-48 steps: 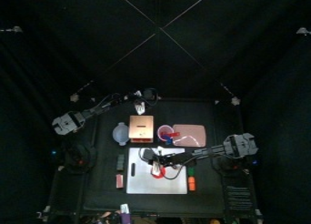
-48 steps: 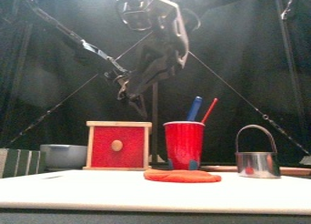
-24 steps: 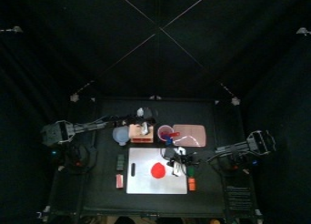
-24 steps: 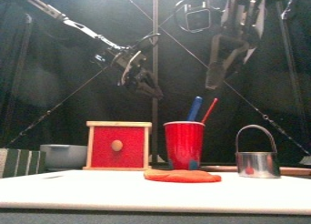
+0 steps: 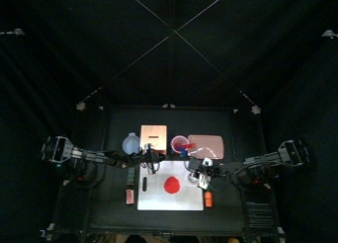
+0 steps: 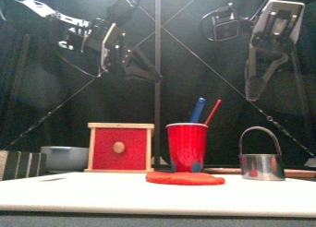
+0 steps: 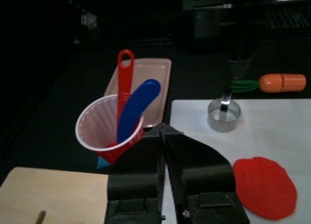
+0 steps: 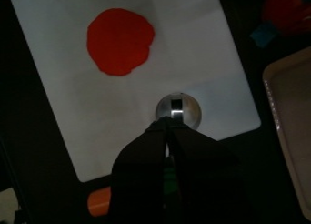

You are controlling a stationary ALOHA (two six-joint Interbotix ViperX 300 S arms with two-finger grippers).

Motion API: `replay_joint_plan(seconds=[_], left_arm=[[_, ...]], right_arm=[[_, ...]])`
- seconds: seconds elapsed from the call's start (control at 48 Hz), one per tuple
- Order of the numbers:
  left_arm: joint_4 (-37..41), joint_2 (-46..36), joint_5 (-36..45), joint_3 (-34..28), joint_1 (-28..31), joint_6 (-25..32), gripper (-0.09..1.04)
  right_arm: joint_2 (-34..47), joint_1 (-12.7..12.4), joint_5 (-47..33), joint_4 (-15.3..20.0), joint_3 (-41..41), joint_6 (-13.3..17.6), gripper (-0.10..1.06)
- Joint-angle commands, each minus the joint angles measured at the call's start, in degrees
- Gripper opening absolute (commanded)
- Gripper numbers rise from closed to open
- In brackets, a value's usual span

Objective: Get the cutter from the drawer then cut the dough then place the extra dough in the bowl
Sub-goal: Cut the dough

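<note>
A flat red dough disc (image 5: 169, 185) lies on the white cutting board (image 5: 152, 199). The round metal cutter (image 6: 261, 162) stands upright on the board's right part, apart from the dough (image 6: 186, 178). My left gripper (image 5: 149, 169) hangs above the board's back left edge, shut and empty. In its wrist view the left gripper (image 7: 163, 127) sits between the red cup (image 7: 112, 127) and the cutter (image 7: 223, 114). My right gripper (image 5: 195, 172) hovers over the board's right side, shut and empty. The right gripper (image 8: 168, 126) is directly above the cutter (image 8: 177, 107).
Behind the board stand the blue-grey bowl (image 5: 129, 141), the wooden box (image 6: 121, 148) with its red drawer front closed, the red cup (image 5: 179, 142) holding two toy knives, and the pink tray (image 5: 208, 145). An orange toy (image 7: 283, 82) lies off the board's right edge.
The left gripper moved from the wooden box toward the front, to the board's back left. The right gripper drew back from the board's middle to its right side. Dough and cutter stayed put.
</note>
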Motion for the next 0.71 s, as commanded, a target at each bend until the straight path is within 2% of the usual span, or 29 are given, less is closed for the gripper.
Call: replay_joint_plan(seconds=[0.021, 0.188, 0.333, 0.479, 0.604, 0.708], left_arm=[[-0.62, 0.35, -7.47, 1.58, -3.16, -2.20, 0.41], [0.88, 1.05, -7.65, 2.81, -3.96, -11.43, 0.43], [9.32, 2.11, -7.65, 3.16, -3.96, -20.30, 0.45], [18.02, 3.78, -7.91, 2.55, -3.52, -27.33, 0.46], [22.24, 3.87, -7.91, 1.93, -3.16, -28.39, 0.46], [22.50, 4.22, -7.65, 2.02, -2.55, -28.48, 0.46]], right_arm=[[-1.32, -0.09, 0.79, -0.09, -0.44, -0.09, 0.27], [-1.14, 0.00, 1.14, 0.09, -0.18, -0.09, 0.42], [-0.88, -0.26, 1.14, -0.18, 0.09, 0.09, 0.58], [0.00, -0.62, 1.14, 0.00, 0.35, 0.09, 0.63], [0.79, -0.62, 0.97, 0.18, 0.35, 0.00, 0.65], [1.58, -0.70, 0.62, -0.09, 0.35, -0.18, 0.65]])
